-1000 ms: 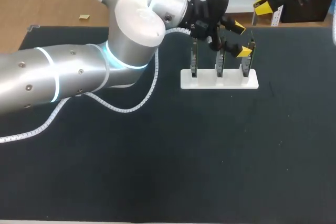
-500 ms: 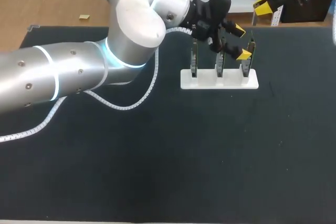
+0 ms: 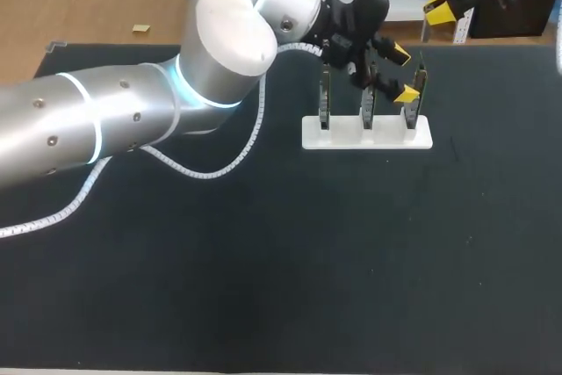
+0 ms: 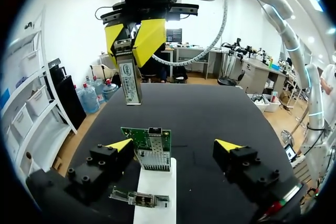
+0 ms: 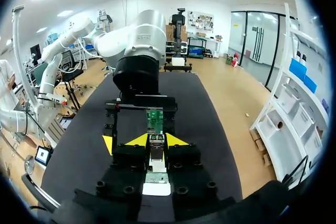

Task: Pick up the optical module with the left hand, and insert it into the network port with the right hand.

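A white rack (image 3: 367,134) holds three upright green boards at the table's back. My left gripper (image 3: 403,70) is open at the rack's right end, its yellow tips on either side of the rightmost board (image 3: 420,83). In the left wrist view that board (image 4: 150,148), with its metal network port, stands between the open fingers of my left gripper (image 4: 173,146). Beyond it hangs the silver optical module (image 4: 131,80), with my right gripper (image 4: 134,38) shut on it. My right gripper (image 3: 442,4) sits past the table's far edge. In the right wrist view the module (image 5: 156,153) lies between its yellow tips (image 5: 157,140), pointing at the board (image 5: 154,116).
My left arm (image 3: 132,116) stretches across the table's left half, trailing a white spiral cable (image 3: 211,173). Two more boards (image 3: 324,98) (image 3: 368,103) stand in the rack to the left. Dark mat (image 3: 351,261) covers the table.
My left arm's elbow has shifted slightly up and to the right, while its gripper has barely moved at the rack. The right gripper has kept still with the module.
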You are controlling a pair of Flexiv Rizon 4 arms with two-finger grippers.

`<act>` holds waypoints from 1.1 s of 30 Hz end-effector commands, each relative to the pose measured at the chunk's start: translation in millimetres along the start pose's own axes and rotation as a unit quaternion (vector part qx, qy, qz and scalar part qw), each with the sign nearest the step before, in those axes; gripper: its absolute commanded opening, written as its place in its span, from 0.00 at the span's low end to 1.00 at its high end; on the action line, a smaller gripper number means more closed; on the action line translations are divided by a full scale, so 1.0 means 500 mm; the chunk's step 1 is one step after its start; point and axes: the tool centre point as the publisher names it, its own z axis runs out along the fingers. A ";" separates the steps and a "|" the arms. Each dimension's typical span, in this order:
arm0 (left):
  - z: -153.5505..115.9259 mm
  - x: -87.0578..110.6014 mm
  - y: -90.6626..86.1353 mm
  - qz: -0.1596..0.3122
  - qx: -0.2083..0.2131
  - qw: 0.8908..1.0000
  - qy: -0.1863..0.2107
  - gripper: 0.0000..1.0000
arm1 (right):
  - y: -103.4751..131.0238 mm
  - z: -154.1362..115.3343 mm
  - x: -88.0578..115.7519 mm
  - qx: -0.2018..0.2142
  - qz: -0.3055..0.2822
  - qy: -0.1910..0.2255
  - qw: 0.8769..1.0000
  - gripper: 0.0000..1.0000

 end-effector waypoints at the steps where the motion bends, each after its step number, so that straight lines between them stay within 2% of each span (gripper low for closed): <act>1: 0.006 -0.004 0.010 0.001 0.006 1.000 0.006 1.00 | 0.000 -0.001 0.000 0.001 0.001 0.000 1.000 0.00; 33: 0.011 0.005 0.009 -0.002 0.006 1.000 0.011 1.00 | 0.010 -0.005 0.004 0.007 0.002 -0.002 1.000 0.00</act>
